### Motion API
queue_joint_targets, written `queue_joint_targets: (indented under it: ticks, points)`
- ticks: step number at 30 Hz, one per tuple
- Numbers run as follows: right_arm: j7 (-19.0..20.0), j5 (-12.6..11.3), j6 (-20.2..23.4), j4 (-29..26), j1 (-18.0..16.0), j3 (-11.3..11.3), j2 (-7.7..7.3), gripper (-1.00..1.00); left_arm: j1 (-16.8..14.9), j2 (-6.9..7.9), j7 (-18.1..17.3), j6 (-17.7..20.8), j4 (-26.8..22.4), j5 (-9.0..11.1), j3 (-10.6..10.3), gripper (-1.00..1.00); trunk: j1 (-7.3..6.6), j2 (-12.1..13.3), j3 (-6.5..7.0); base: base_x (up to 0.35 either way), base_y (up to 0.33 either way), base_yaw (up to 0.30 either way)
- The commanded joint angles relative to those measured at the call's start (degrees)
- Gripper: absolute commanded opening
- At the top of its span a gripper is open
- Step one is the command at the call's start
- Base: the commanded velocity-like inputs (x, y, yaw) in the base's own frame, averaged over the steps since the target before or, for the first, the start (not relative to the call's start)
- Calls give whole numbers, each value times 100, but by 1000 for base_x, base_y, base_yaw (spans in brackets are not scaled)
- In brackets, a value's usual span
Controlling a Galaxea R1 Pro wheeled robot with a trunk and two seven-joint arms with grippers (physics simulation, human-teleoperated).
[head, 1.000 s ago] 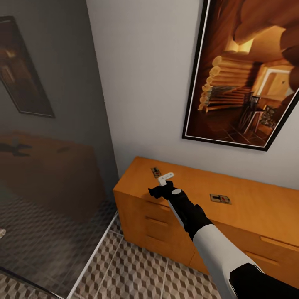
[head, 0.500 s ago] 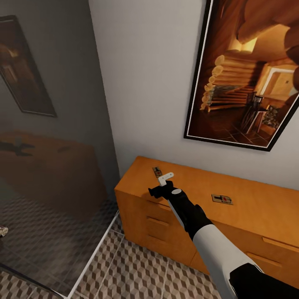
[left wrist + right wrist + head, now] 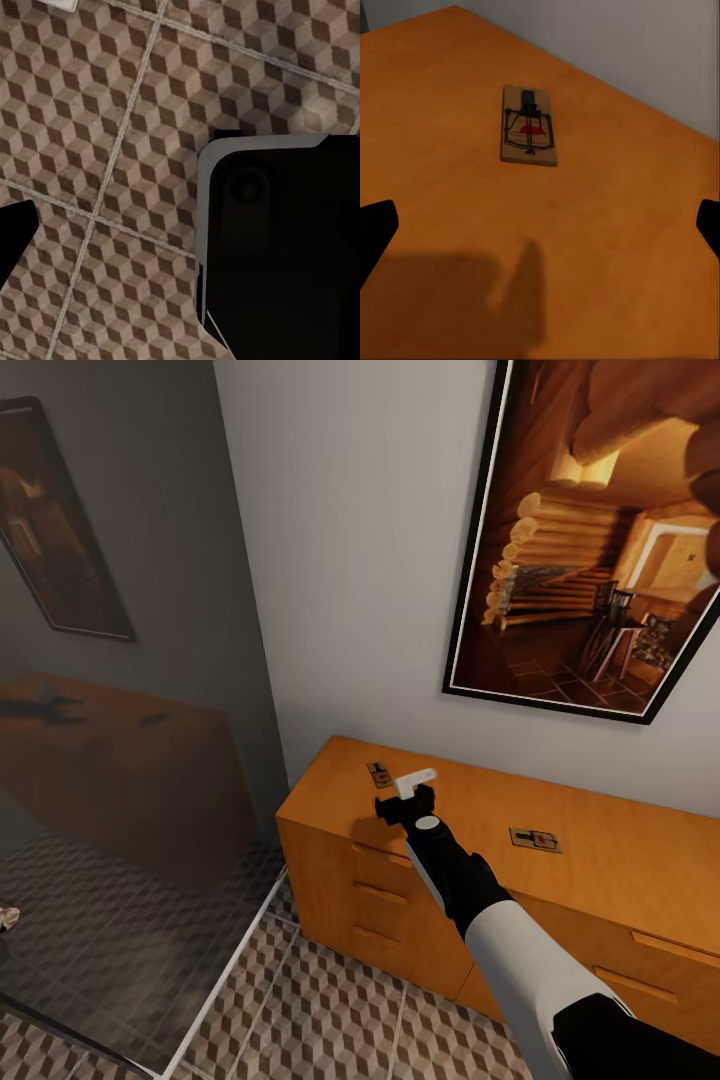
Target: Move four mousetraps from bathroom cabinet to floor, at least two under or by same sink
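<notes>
From the head view, the right gripper (image 3: 408,800) hangs over the orange cabinet (image 3: 620,850), just near of one mousetrap (image 3: 379,774), with a second mousetrap (image 3: 532,839) lying well apart to the right. The right wrist view shows that first trap (image 3: 529,125) flat on the cabinet top ahead of the spread, empty fingers (nothing touching it). The left wrist view looks down on the cube-patterned bathroom floor (image 3: 97,150); whether that claw is released or clenched I cannot tell.

A framed log-cabin picture (image 3: 600,540) hangs on the pale wall (image 3: 350,560); a glass panel (image 3: 120,760) stands alongside.
</notes>
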Motion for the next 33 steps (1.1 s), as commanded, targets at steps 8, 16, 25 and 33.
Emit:
queue_joint_targets:
  ticks: [8, 16, 25, 33]
  points:
    - [-125, 55, -35, -4, -5, 11, 0, 100, -9, -3, 12, -35, 20, 27, -48, 100, 3, -12, -11, 0, 0, 0]
    - [-140, 54, -53, 4, -5, 11, 0, 100, -9, -3, 12, -35, 20, 25, -48, 100, 3, -12, -11, 0, 0, 0]
    - [-140, 47, -96, 5, -5, 24, 0, 100, -9, -3, 12, -35, 20, 26, -48, 100, 3, -12, -11, 0, 0, 0]
    - [-134, 45, -109, 5, -5, 28, 0, 100, -9, -3, 12, -34, 20, 28, -48, 100, 3, -12, -11, 0, 0, 0]
